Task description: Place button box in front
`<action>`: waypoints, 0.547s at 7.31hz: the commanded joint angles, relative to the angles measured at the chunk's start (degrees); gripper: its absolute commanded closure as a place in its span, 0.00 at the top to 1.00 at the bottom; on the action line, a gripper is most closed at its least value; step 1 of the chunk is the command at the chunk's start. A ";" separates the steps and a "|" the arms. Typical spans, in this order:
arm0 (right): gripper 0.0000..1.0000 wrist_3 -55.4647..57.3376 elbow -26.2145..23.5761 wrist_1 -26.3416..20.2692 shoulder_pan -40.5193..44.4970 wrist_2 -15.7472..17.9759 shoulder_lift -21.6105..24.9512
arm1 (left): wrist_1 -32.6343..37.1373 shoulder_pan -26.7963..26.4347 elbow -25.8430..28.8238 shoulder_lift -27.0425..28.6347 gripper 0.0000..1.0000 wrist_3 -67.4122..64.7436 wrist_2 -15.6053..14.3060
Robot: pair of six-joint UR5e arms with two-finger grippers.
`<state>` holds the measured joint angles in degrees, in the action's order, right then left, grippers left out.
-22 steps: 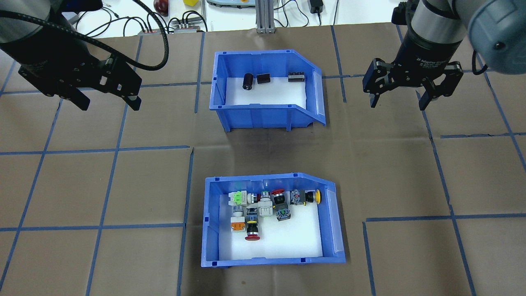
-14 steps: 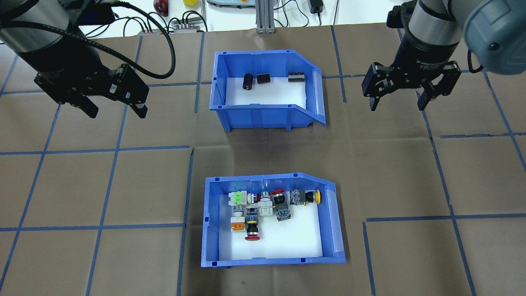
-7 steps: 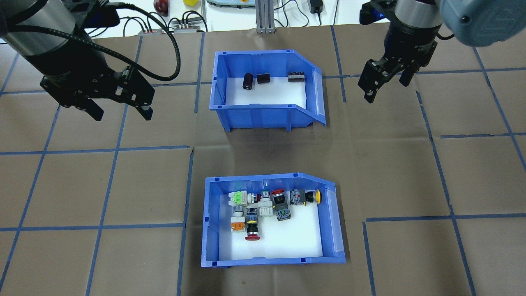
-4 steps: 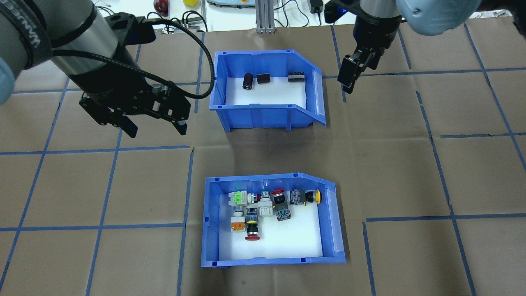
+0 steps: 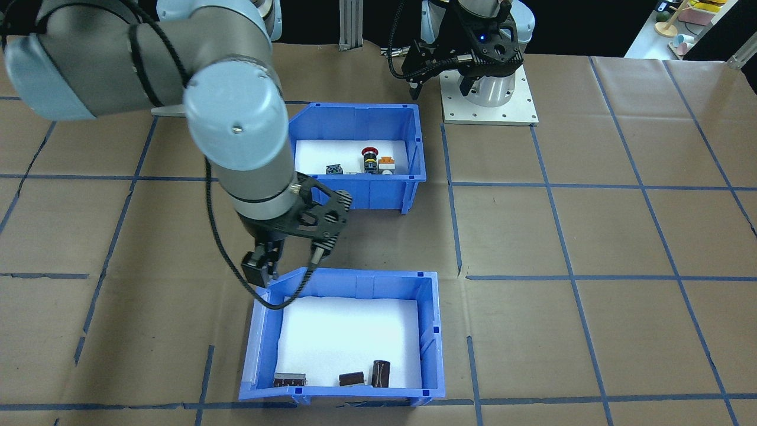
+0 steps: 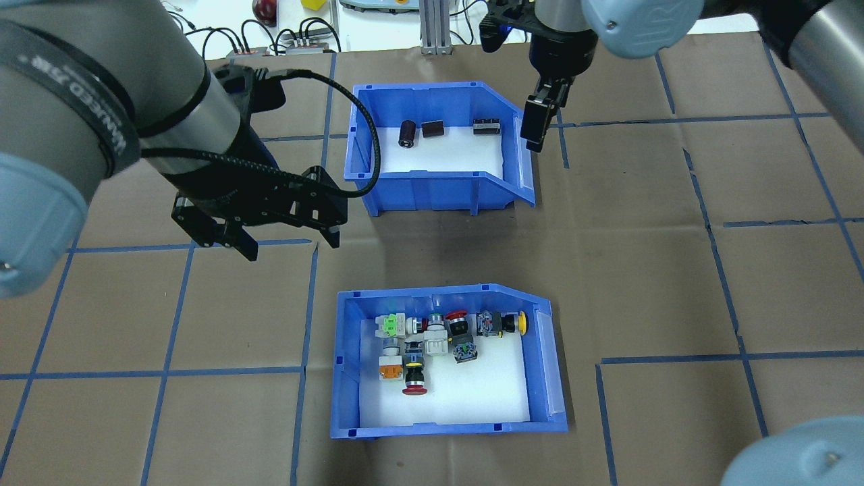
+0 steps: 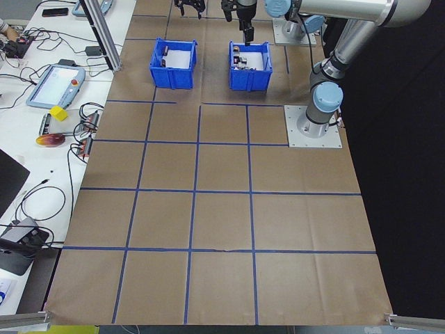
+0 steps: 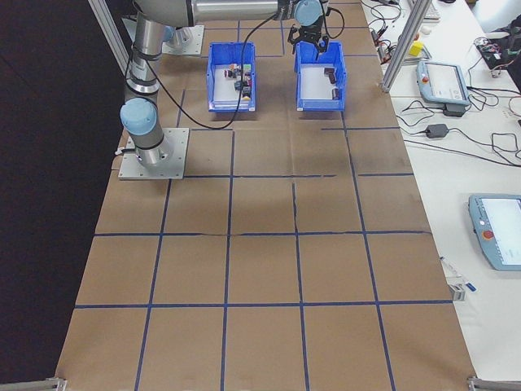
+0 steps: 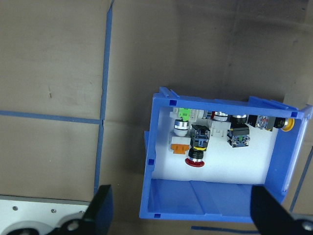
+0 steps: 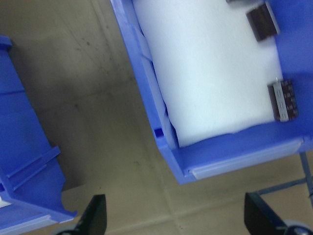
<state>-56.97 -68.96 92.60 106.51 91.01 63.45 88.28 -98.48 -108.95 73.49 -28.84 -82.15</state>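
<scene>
Both arms have been brought in toward the middle of the table within the last half second. The left gripper (image 6: 287, 239) is now held high near the left end of the button box, jaws spread wide and empty, with the button box (image 6: 445, 361) seen below in its wrist view. The right gripper (image 6: 540, 121) has been swung to the sloped end of the other bin (image 6: 439, 145), just beside its rim; its jaws are also parted, holding nothing. The button box is untouched, lying in the nearer row, closest to the robot, with its switches (image 6: 432, 341) resting on the white foam. Compared with three seconds ago, when both grippers were parked far out at the table's sides, a two-handed swap of the bins appears to be under preparation.
</scene>
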 commanded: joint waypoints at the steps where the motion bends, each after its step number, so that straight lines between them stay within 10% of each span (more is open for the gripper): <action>1: 1.00 -0.94 5.48 0.92 7.81 3.45 -6.74 | -4.17 -0.04 -11.94 -8.24 0.98 -19.68 0.23; 4: 1.00 -7.19 4.97 1.97 9.24 3.56 -8.70 | -6.35 -0.30 -19.18 -13.46 0.98 -44.51 5.68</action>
<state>-62.81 -63.86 94.01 115.37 94.52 55.25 83.51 -98.64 -125.54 61.41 -66.07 -77.72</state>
